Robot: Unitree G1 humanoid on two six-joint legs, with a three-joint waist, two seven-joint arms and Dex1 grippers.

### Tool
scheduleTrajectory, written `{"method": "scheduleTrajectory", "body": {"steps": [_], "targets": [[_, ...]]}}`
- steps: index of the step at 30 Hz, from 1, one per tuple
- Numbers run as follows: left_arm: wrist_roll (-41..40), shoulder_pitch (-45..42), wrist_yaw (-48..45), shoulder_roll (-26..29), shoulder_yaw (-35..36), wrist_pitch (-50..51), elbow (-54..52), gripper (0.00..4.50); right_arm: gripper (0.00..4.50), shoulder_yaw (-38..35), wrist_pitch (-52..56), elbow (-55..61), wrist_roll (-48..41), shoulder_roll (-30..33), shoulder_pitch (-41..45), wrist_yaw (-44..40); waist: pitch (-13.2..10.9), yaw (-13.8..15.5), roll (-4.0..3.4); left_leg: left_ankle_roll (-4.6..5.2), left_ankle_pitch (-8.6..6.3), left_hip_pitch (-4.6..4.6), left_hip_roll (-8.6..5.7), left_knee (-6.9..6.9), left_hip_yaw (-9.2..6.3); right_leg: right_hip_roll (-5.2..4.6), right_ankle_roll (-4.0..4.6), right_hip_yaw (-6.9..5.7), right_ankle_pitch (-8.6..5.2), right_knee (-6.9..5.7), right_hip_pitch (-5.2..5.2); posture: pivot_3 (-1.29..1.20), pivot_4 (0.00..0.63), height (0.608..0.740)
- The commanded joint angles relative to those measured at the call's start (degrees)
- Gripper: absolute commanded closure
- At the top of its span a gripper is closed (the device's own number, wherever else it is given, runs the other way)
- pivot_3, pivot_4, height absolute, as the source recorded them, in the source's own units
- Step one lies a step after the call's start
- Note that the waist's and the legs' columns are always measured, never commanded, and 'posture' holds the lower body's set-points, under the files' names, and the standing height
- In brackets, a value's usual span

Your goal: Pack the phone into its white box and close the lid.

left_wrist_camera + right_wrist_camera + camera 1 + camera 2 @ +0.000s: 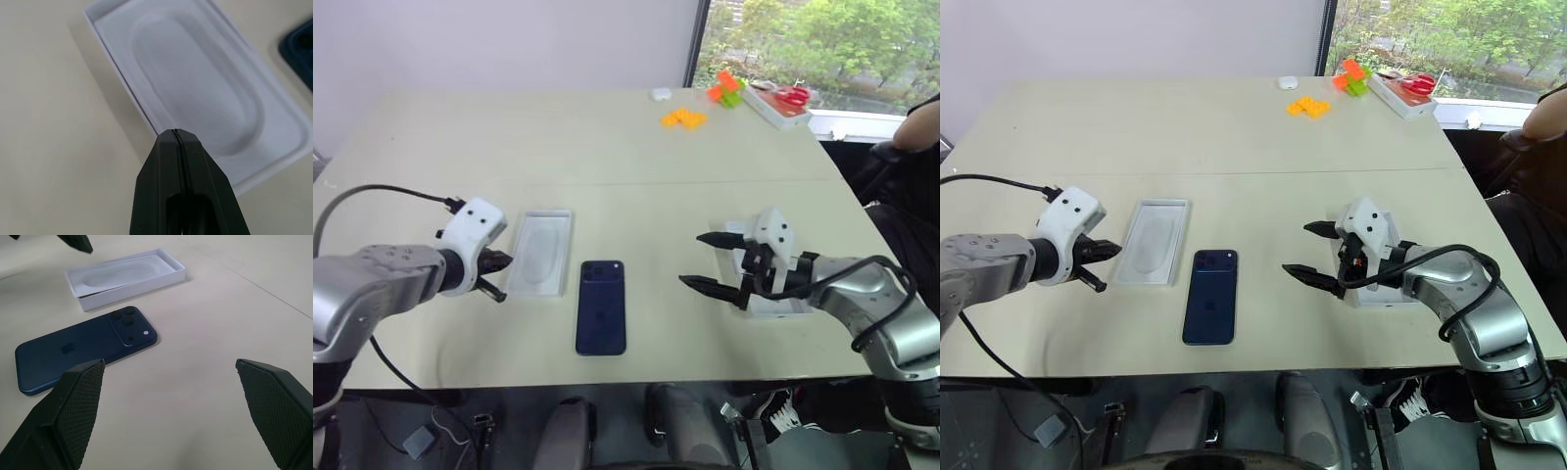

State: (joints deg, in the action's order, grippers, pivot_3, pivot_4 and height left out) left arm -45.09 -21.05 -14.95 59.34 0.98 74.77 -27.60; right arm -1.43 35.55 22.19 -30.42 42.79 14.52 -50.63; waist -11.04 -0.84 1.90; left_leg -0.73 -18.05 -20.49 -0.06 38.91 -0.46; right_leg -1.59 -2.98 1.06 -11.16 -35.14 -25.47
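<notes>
On the desk (607, 147) the phone (601, 306) lies beside the white box (538, 253), unpacked; left tool (497, 275) pinched empty, right tool (712, 262) spread wide.

Phone (1210, 296) face down on table (1234, 137), camera bump at far end. White box (1153, 241) just left of it, apart, oblong-recess insert up. Left gripper (1095, 264) closed beside box. Right gripper (1312, 253) spread wide, right of phone.
</notes>
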Motion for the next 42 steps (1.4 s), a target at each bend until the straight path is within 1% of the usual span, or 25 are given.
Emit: {"method": "scheduleTrajectory", "body": {"steps": [1,6,9,12,16,20,25,30,33,36,39,42], "targets": [[3.2,-1.0,0.0,-1.1,-1.5,1.0,-0.6,4.45,0.00,-0.3,-1.3,0.2,0.1,-0.1,1.4,-0.6,0.0,0.0,-0.02,0.03,-0.02,-0.01,0.00,0.00,0.00,0.00,-0.02,0.01,-0.01,0.00,-0.01,0.00,0.150,0.726],[5.4,-2.2,0.8,-6.4,-1.6,2.0,0.4,4.45,0.00,0.2,-1.2,0.1,0.2,-0.5,2.0,-0.7,-0.1,0.0,0.03,0.14,-0.07,-0.03,0.01,0.01,-0.04,-0.06,-0.08,0.08,-0.03,0.01,-0.01,0.00,0.150,0.726],[8.8,-3.4,2.5,-9.4,-3.2,2.1,2.5,4.45,0.00,0.3,-1.1,0.4,0.1,-0.7,2.1,-0.6,-0.1,0.1,0.03,0.14,-0.08,-0.01,-0.01,0.02,-0.04,-0.06,-0.09,0.09,-0.03,0.00,0.01,0.00,0.150,0.726],[11.5,-4.6,3.6,-12.3,-3.2,2.6,4.2,4.45,0.00,0.3,-0.9,0.9,-0.2,-0.8,2.1,-0.7,-0.1,0.1,0.04,0.14,-0.07,0.01,-0.02,0.02,-0.04,-0.04,-0.09,0.07,-0.03,-0.02,0.02,0.00,0.150,0.726],[15.0,-5.6,4.1,-13.9,-4.7,1.8,5.6,4.45,0.00,0.0,-0.1,3.3,-3.3,-1.4,1.8,-2.1,-0.1,-0.1,0.03,0.14,-0.07,0.01,0.00,0.02,-0.06,-0.04,-0.09,0.08,-0.03,-0.02,0.01,0.00,0.150,0.726],[17.2,-6.1,3.8,-15.5,-4.5,1.2,6.9,4.45,0.00,0.0,1.0,6.3,-6.5,-1.6,1.2,-3.5,-0.1,-0.1,0.02,0.15,-0.08,0.02,0.01,0.02,-0.09,-0.01,-0.13,0.07,0.00,-0.04,0.01,0.00,0.150,0.726],[18.5,-6.5,2.1,-16.4,-3.1,0.4,6.6,4.45,0.00,1.2,1.5,6.9,-6.4,-2.1,1.3,-2.4,-0.1,0.0,0.03,0.15,-0.07,0.03,0.01,0.06,-0.08,-0.06,-0.11,0.08,-0.01,-0.05,0.03,0.00,0.150,0.726],[17.3,-5.8,-1.4,-15.3,0.6,-0.1,3.8,4.45,0.00,1.5,1.7,6.9,-6.4,-2.2,1.6,-2.1,-0.1,0.0,0.02,0.15,-0.08,0.01,0.01,0.05,-0.08,-0.06,-0.11,0.07,-0.01,-0.05,0.02,0.00,0.150,0.726],[15.2,-4.1,-6.3,-11.0,3.1,0.2,-0.6,4.45,0.00,1.6,1.6,6.6,-6.4,-2.0,1.8,-2.3,-0.1,-0.2,0.02,0.15,-0.08,0.00,0.02,0.04,-0.08,-0.06,-0.10,0.08,-0.01,-0.03,0.00,0.00,0.150,0.726],[13.8,-2.1,-9.1,-8.7,4.5,1.1,-3.3,4.45,0.00,1.7,1.5,6.4,-6.4,-1.9,2.0,-2.5,-0.1,0.0,-0.01,0.16,-0.08,0.02,0.03,0.04,-0.07,-0.06,-0.09,0.08,-0.02,-0.04,0.01,0.00,0.150,0.726],[12.6,0.6,-11.8,-5.9,5.0,2.1,-5.7,4.45,0.00,1.8,1.5,6.2,-6.4,-1.8,2.1,-2.7,-0.1,-0.1,-0.01,0.15,-0.08,0.02,0.02,0.05,-0.06,-0.06,-0.10,0.08,-0.03,-0.03,0.02,0.00,0.150,0.726],[11.8,3.4,-13.1,-4.2,3.5,3.5,-7.9,4.45,0.00,2.3,1.5,5.7,-6.2,-1.9,2.7,-3.0,-0.2,-0.1,-0.01,0.16,-0.08,0.01,0.03,0.05,-0.07,-0.05,-0.10,0.07,-0.03,-0.03,0.02,0.00,0.150,0.726]]}}
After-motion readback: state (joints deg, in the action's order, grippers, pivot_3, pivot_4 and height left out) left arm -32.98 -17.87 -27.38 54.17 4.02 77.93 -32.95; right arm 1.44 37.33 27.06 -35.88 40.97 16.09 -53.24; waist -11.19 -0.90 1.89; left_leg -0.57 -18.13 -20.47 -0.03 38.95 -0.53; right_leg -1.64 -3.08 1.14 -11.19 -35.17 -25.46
